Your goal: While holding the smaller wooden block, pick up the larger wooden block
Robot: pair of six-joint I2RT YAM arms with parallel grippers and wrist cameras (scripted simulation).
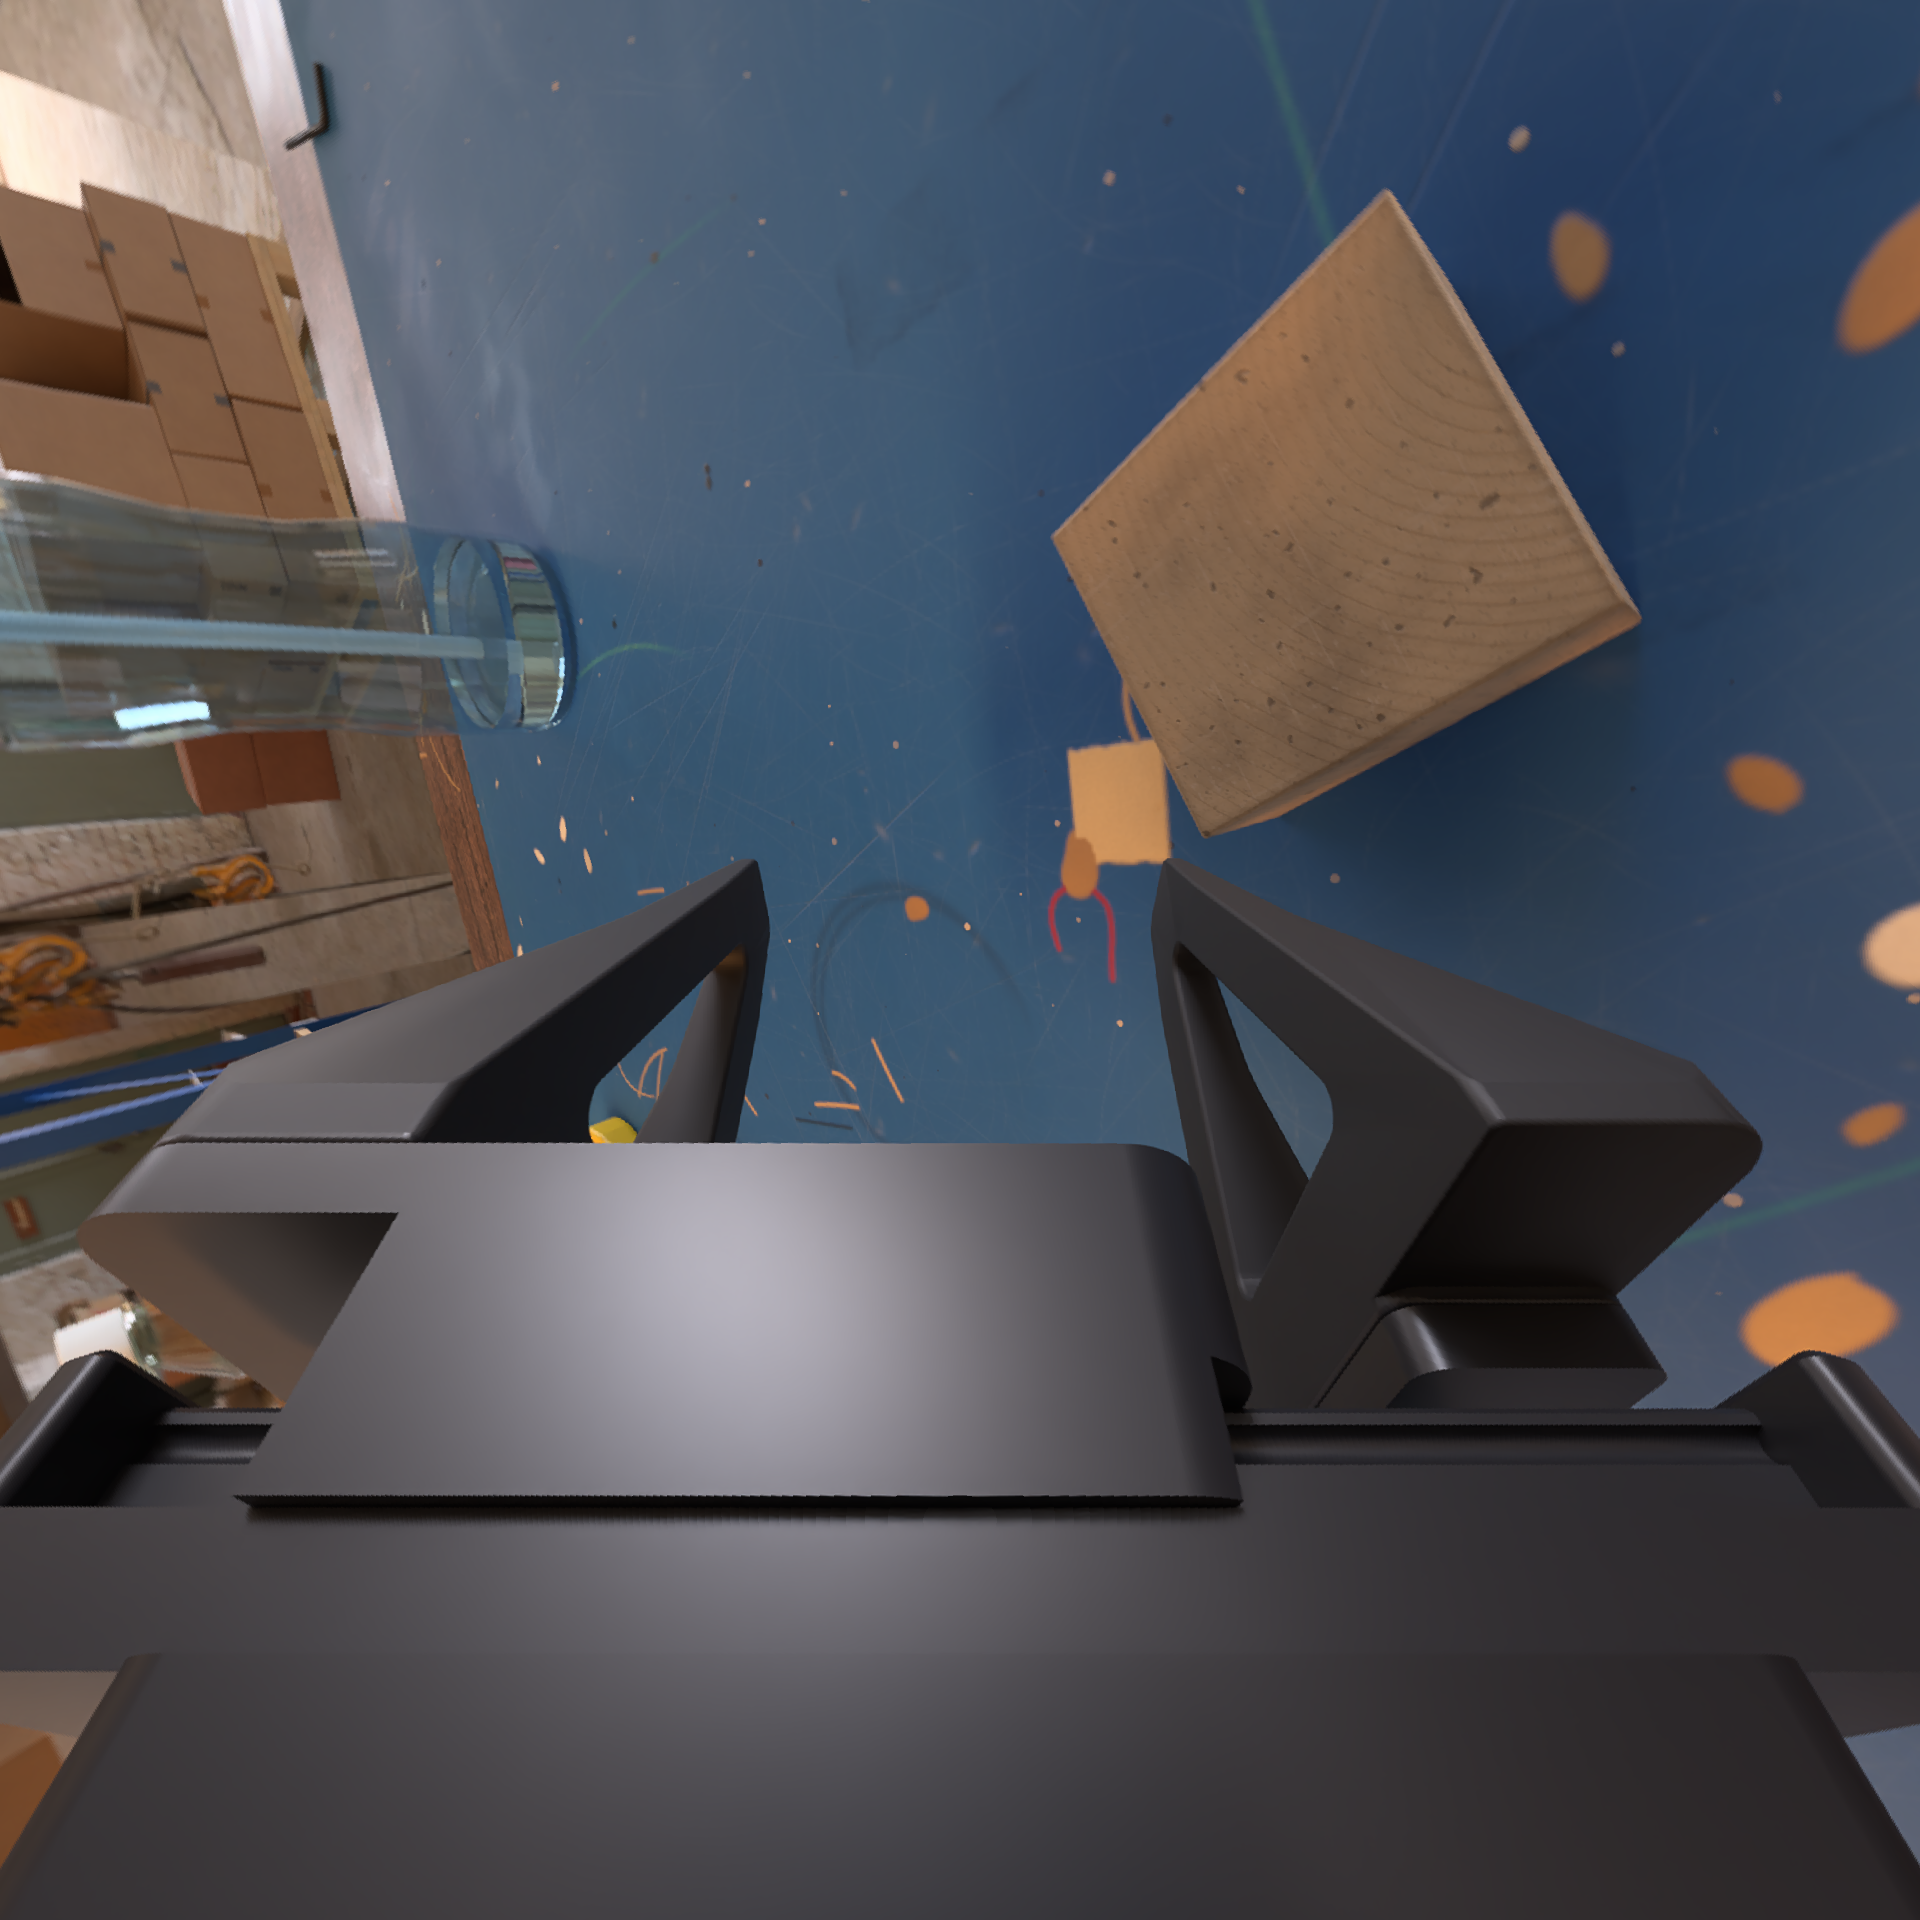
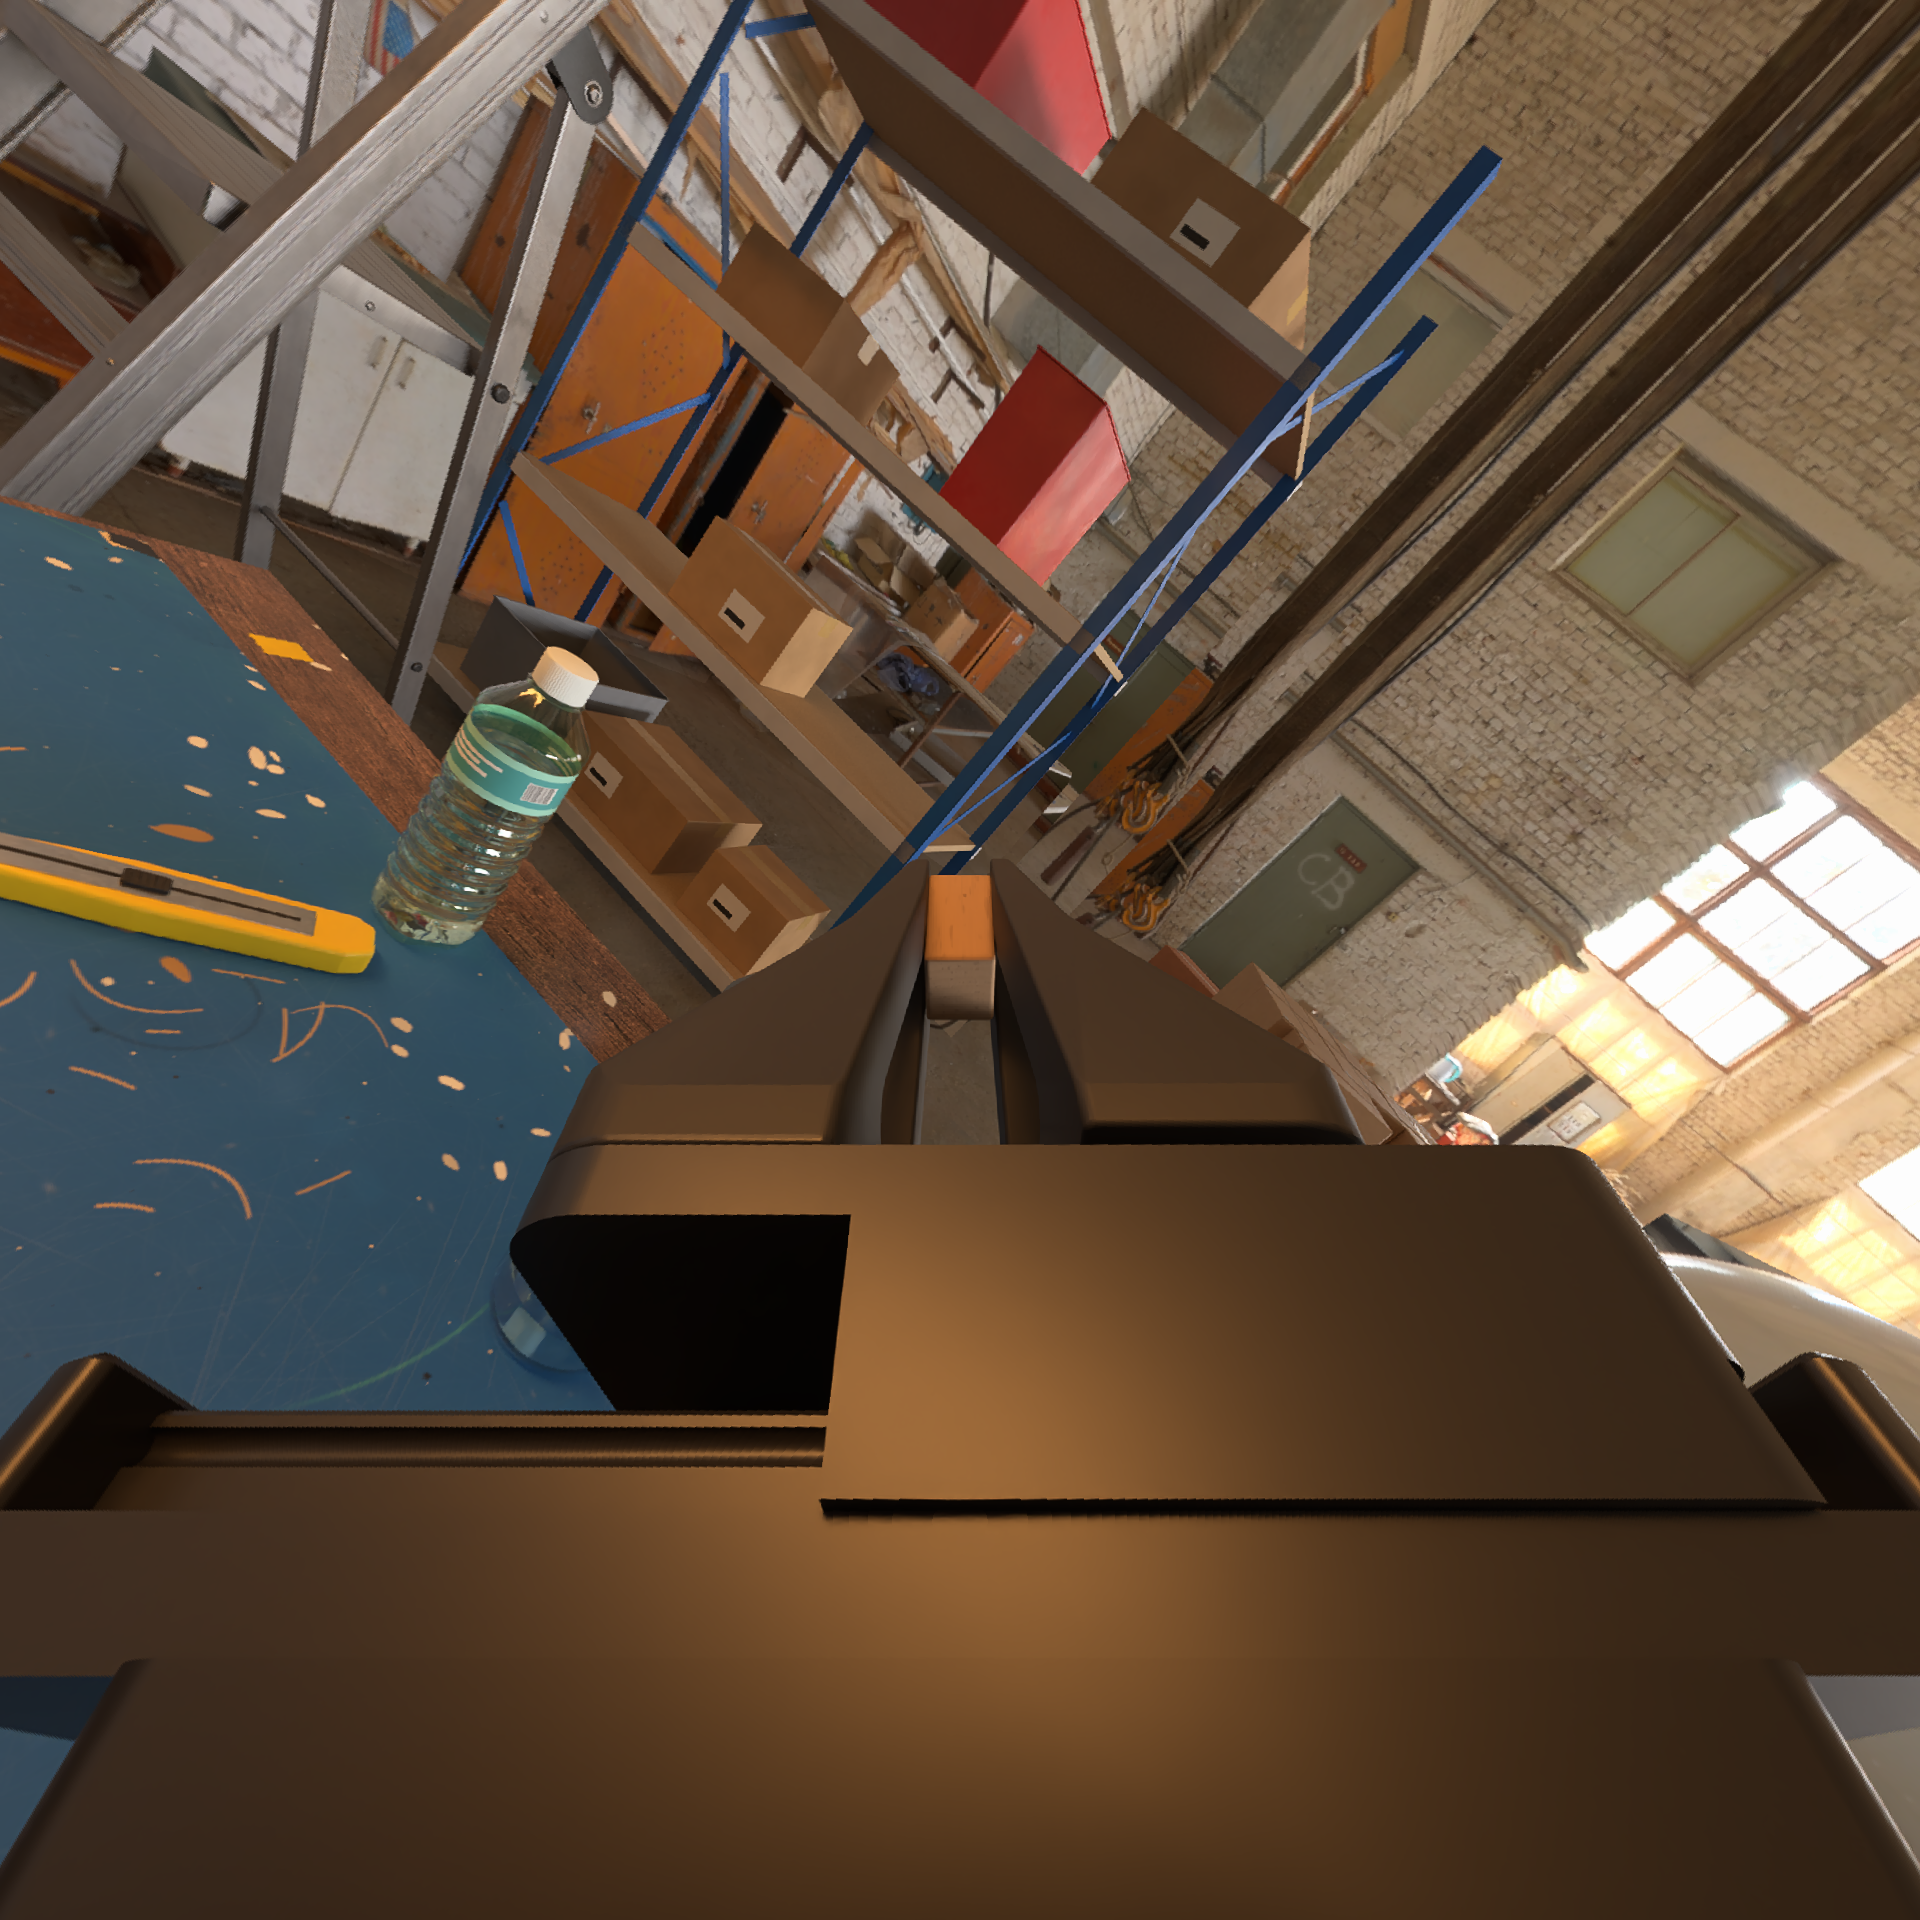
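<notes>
The larger wooden block (image 1: 1340,520) is a pale cube with grain rings. It lies on the blue tabletop (image 1: 831,364), ahead and to the right of my left gripper (image 1: 961,883). My left gripper is open and empty, above the table, apart from the block. My right gripper (image 2: 958,894) is shut on the smaller wooden block (image 2: 958,940), a small tan piece pinched between its fingertips. It holds the piece in the air beyond the table's edge.
A clear glass tumbler (image 1: 312,613) stands at the table's left edge in the left wrist view. A plastic water bottle (image 2: 488,800) and a yellow utility knife (image 2: 187,904) sit on the blue tabletop (image 2: 156,1143) in the right wrist view. A black hex key (image 1: 312,104) lies far off.
</notes>
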